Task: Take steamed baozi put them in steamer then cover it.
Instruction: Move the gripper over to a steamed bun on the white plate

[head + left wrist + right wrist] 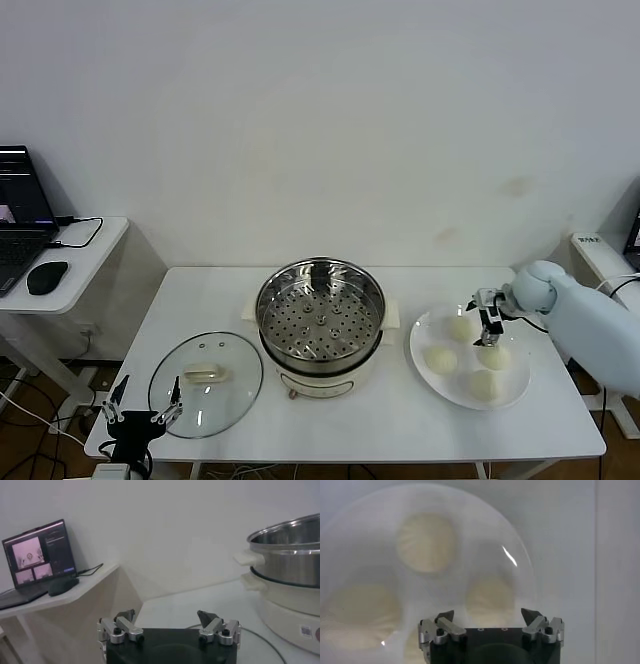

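Observation:
Four cream-white baozi lie on a white plate point(421, 372) at the table's right, among them one at the back point(460, 326) and one at the front point(484, 386). My right gripper point(489, 328) hangs low over the plate, open, and in the right wrist view one baozi point(490, 599) sits between its spread jaws point(487, 615) without touching them. The steel steamer point(320, 318) stands uncovered at the table's middle, its perforated tray bare. The glass cover point(205, 385) lies flat left of it. My left gripper point(141, 410) waits open at the front left corner, holding nothing.
A side desk point(95, 240) at the left carries a laptop point(39, 559) and a mouse point(47, 277). The steamer's side handle point(248, 558) juts toward the left gripper point(167, 616). A wall closes the back.

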Robot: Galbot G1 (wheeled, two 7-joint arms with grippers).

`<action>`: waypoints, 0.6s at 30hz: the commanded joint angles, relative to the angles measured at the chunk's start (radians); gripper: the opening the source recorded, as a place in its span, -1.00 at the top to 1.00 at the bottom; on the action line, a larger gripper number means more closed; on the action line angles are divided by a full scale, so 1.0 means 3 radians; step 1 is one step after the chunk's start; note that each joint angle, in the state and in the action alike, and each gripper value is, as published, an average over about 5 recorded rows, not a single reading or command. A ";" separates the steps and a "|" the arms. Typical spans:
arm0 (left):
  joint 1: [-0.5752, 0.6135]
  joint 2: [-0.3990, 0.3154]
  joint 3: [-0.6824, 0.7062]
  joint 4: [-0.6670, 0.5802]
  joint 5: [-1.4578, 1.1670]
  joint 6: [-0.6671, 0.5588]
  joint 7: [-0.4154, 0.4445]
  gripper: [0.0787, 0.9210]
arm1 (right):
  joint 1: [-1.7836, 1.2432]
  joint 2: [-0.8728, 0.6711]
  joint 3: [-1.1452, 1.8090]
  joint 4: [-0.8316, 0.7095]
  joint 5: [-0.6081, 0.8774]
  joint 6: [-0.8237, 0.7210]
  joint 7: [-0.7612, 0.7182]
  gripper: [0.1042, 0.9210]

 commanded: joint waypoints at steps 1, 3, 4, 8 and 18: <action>-0.0010 0.0000 -0.0010 0.0009 0.0006 0.0000 -0.0001 -0.77 | 0.0104 0.0217 -0.0120 -0.0287 -0.0072 -0.0003 -0.0041 -0.65; -0.0015 0.0000 -0.0013 0.0012 0.0005 0.0000 -0.0001 -0.77 | 0.0102 0.0236 -0.0118 -0.0306 -0.0076 -0.0012 -0.0036 -0.58; -0.0017 0.0000 -0.0014 0.0014 0.0004 -0.0001 -0.0001 -0.77 | 0.0102 0.0244 -0.0116 -0.0317 -0.0078 -0.0016 -0.0033 -0.55; -0.0023 -0.0001 -0.0018 0.0022 0.0001 -0.0002 -0.0001 -0.77 | 0.0101 0.0280 -0.0110 -0.0371 -0.0096 -0.0020 -0.0028 -0.43; -0.0019 0.0002 -0.0034 -0.0009 -0.0024 -0.0003 -0.0003 -0.77 | 0.0124 0.0267 -0.0153 -0.0332 -0.0098 -0.0019 -0.0059 -0.16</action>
